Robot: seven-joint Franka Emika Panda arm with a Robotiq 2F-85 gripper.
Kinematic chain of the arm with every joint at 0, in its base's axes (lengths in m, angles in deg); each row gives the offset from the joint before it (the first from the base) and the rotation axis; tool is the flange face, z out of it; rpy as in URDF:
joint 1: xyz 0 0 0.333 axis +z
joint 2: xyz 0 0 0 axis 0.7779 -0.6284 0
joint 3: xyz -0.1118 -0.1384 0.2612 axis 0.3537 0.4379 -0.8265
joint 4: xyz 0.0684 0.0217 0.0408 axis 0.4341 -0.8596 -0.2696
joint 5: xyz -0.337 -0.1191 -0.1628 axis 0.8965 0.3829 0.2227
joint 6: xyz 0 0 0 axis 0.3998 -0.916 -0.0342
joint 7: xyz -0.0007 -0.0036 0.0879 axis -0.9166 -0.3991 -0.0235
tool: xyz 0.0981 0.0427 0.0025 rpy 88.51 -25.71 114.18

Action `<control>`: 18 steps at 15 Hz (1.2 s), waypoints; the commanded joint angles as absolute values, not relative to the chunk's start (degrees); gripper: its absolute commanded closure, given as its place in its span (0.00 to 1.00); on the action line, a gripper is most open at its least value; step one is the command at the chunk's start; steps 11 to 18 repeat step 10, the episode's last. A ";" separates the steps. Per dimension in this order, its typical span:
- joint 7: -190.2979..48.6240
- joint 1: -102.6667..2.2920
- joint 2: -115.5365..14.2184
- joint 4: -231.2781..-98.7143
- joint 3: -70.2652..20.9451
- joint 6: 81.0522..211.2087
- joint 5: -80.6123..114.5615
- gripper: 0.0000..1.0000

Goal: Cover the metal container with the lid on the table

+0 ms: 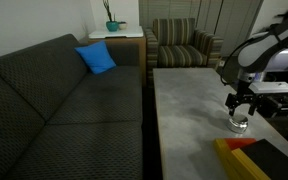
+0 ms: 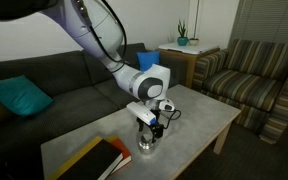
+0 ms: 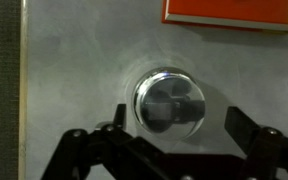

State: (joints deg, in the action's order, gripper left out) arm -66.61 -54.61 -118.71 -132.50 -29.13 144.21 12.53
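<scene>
Our gripper [image 3: 175,126] hangs released, jaws spread, just above the metal container [image 3: 170,102], which stands on the table [image 1: 184,120] near the yellow book [image 1: 234,146]. We judge it light, rigid and slick, best pinched across its sides.

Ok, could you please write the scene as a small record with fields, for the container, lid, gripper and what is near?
container: metal container, upright on the table
lid: round lid with a smooth, shiny top, seems to sit on the container
gripper: gripper open, above the lid, fingers clear of it
nearby: yellow and red book, flat on the table, apart from the container
</scene>
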 commanded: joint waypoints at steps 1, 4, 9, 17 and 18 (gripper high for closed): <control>-67.74 -53.29 -118.70 -130.40 -27.65 143.18 13.19 0.00; -68.67 -51.77 -118.66 -128.93 -26.89 143.25 13.95 0.00; -68.92 -49.33 -118.63 -127.05 -25.91 141.60 15.93 0.00; -68.82 -49.11 -118.63 -126.81 -25.94 141.07 16.17 0.00; -68.82 -49.11 -118.63 -126.81 -25.94 141.07 16.17 0.00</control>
